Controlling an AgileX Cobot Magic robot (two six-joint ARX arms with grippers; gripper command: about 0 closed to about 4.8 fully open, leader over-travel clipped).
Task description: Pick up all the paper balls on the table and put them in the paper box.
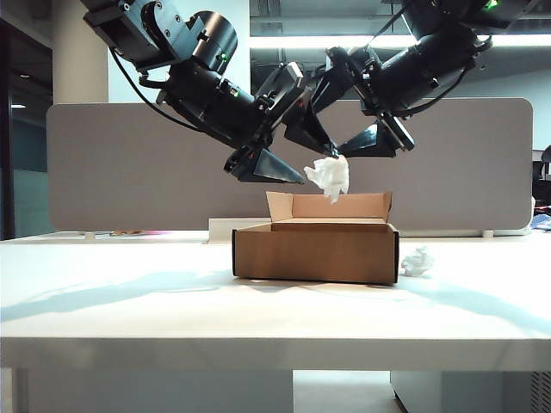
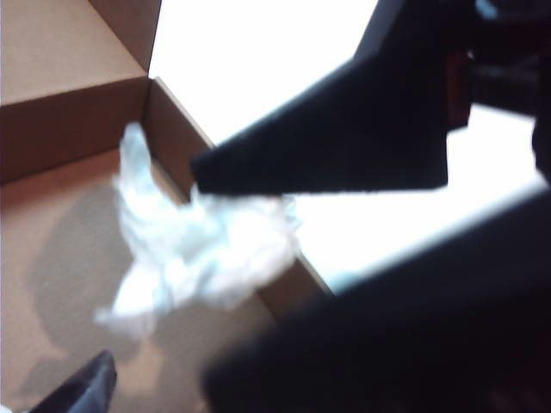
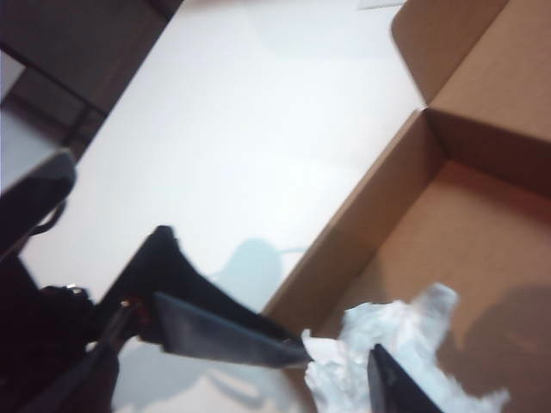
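The white surface (image 1: 112, 292) runs wide and flat, with a thick front edge, and soft shadows of the arms lie across it. Behind it stands a grey fabric divider panel (image 1: 120, 163); above that, ceiling light strips (image 1: 293, 40) glow in a dim office.

The paper box (image 1: 314, 251) sits near the middle of the surface, brown, low, its rear flaps upright. One paper ball (image 1: 417, 261) rests on the surface just beside the box's right wall. Another paper ball (image 1: 330, 176) hangs in the air above the box's open top, between the two pincers. In the left wrist view this crumpled wad (image 2: 194, 245) shows over the brown box floor, near a side wall. In the right wrist view it (image 3: 392, 344) shows over the box's floor too.

Both arms reach down from the upper corners and meet over the box, wrists angled inward. The left pincer (image 1: 280, 142) is wide open, with nothing between its fingers, and hangs just left of the airborne wad. The right pincer (image 1: 353, 138) hangs at the wad's upper right with its jaws spread apart. In its wrist view the dark fingertips (image 3: 258, 340) stand on either side of the paper; whether they press on it I cannot tell.
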